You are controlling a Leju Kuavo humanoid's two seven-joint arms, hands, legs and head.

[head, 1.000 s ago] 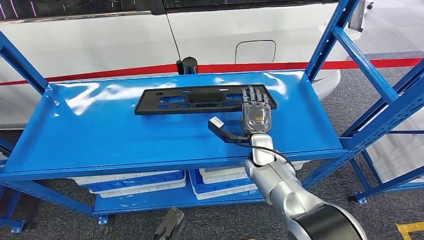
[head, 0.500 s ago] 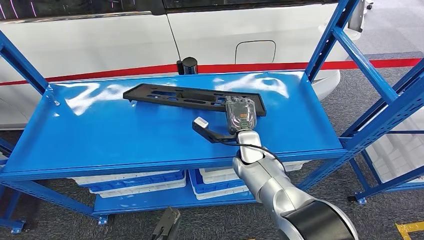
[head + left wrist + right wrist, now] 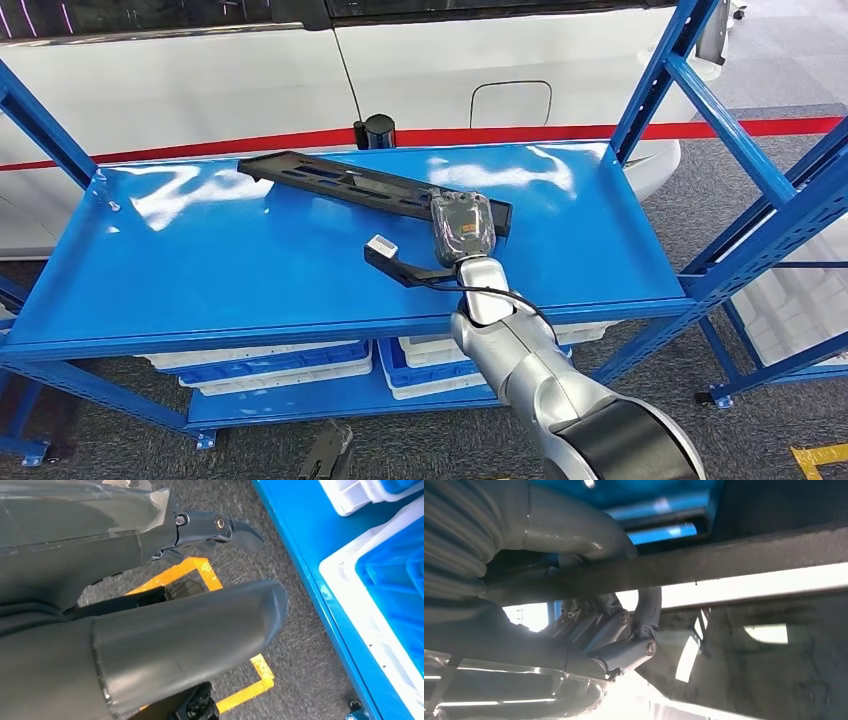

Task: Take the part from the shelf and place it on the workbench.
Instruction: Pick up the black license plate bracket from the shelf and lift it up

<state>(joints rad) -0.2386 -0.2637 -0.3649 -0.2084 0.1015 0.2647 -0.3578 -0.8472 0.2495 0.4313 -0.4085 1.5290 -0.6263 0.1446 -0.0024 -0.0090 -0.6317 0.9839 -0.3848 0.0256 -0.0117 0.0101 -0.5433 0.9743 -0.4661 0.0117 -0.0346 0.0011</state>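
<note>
gripping the black part [image 3: 370, 187] at its right end, the right hand [image 3: 461, 228] had tilted it up off the blue shelf [image 3: 200, 270] toward frame centre, starting the lift; the left hand [image 3: 215, 527] hung empty, fingers nearly straight.

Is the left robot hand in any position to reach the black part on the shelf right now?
Probably not: the left robot hand hangs low by the floor, while the black part sits up on the blue shelf, gripped by the right robot hand.
</note>
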